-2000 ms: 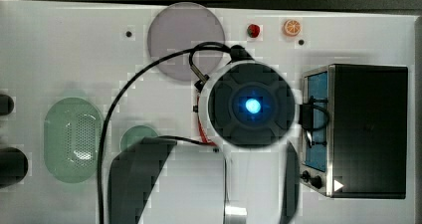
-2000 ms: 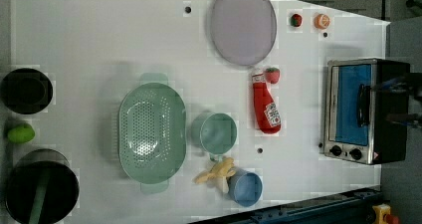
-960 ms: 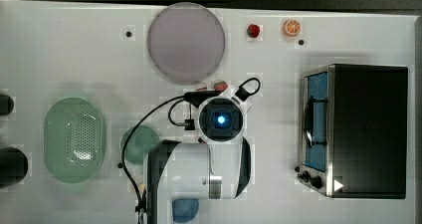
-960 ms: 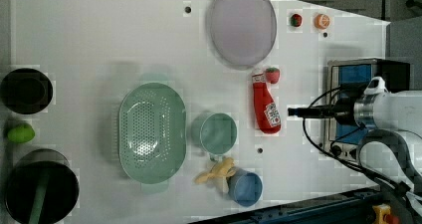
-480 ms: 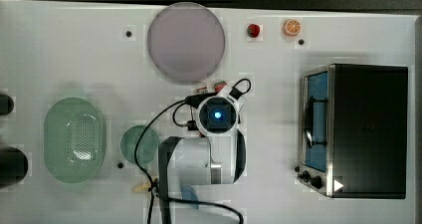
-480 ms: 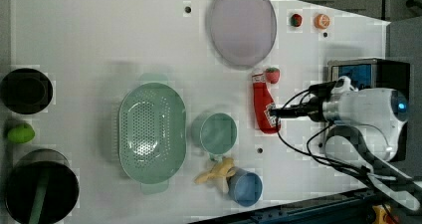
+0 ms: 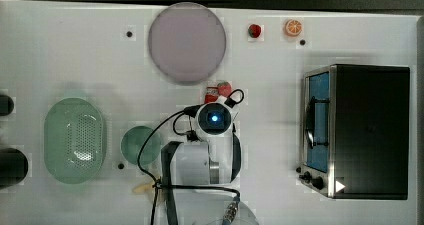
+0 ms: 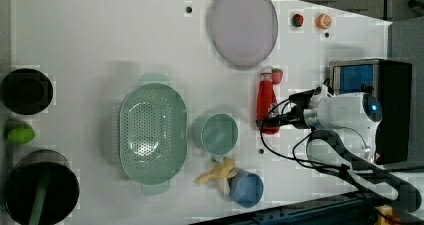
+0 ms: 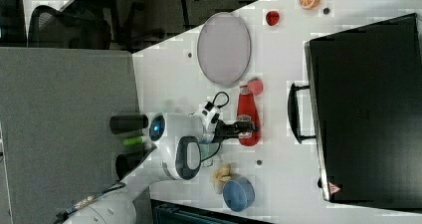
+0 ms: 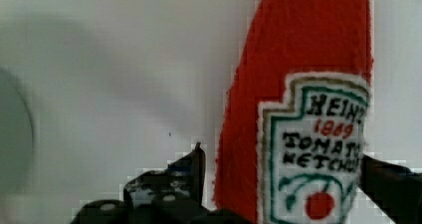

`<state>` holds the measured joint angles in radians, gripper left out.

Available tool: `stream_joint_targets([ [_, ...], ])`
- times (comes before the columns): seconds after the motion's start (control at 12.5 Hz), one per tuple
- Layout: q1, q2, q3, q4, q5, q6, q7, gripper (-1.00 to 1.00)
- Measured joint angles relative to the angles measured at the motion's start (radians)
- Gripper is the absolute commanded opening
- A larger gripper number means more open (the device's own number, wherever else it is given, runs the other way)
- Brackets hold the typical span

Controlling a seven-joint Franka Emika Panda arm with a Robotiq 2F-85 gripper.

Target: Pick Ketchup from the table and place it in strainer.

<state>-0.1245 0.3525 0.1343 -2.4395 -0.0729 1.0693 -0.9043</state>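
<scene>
White arm with blue light, seemingly black looping cables.

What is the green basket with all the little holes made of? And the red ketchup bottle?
The strainer looks like smooth pale-green plastic: a moulded oval shape with even punched holes. The Ketchup bottle seems to be red fabric with an embroidered label, though that's less certain.

Lab: robot arm, dotted tabletop

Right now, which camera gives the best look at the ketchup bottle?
The left view: the ketchup bottle lies nearly full length, its base behind the pincer. The right view also shows most of it, the wrist view the label close up, the top view just the cap end.
</scene>
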Motion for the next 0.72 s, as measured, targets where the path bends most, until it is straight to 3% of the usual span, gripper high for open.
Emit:
stream_joint_targets([
  [0.24, 0.0, 0.025, -0.004, 0.025, -0.013, 0.019, -0.001, 0.25],
  [0.72, 0.0, -0.018, 0.001, 0.033, -0.012, -0.003, -0.003, 0.25],
])
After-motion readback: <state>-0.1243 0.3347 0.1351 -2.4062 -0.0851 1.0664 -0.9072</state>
